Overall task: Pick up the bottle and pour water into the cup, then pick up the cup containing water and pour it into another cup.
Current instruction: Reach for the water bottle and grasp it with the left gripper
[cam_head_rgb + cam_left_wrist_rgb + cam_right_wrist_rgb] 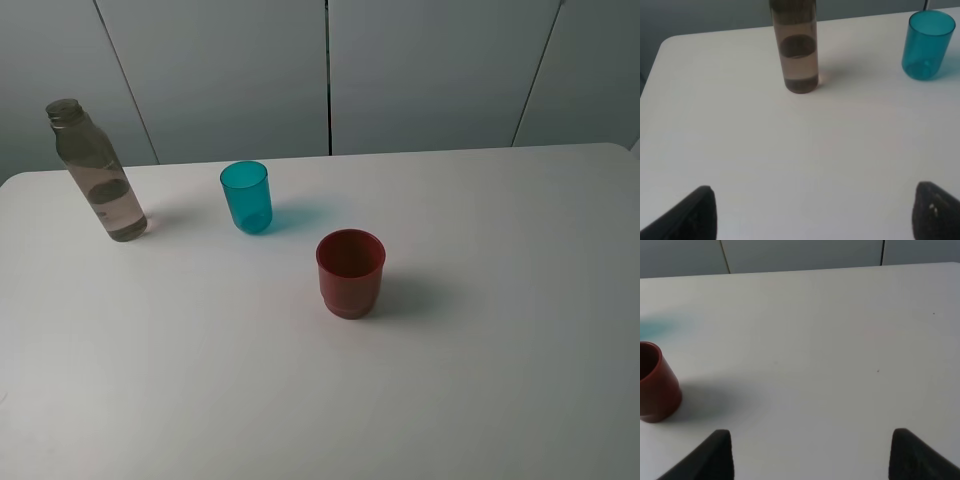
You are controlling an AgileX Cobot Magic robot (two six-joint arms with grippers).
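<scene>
White table (pixel 480 350), grey wall panels (pixel 420 70) behind. 3 vessels upright, all apart from each other. Bottle (pixel 97 172) at the far left, uncapped, partly filled with liquid. Teal cup (pixel 246 197) to its right, near the far edge. Red cup (pixel 350 272) further right and closer to the camera, near the table's middle. Left gripper (pixel 817 215): jaws wide, nothing between them, over bare table, facing the bottle with the teal cup off to one side. Right gripper (pixel 812 455): jaws wide, nothing held, red cup off to the side. Neither arm appears in the high view.
</scene>
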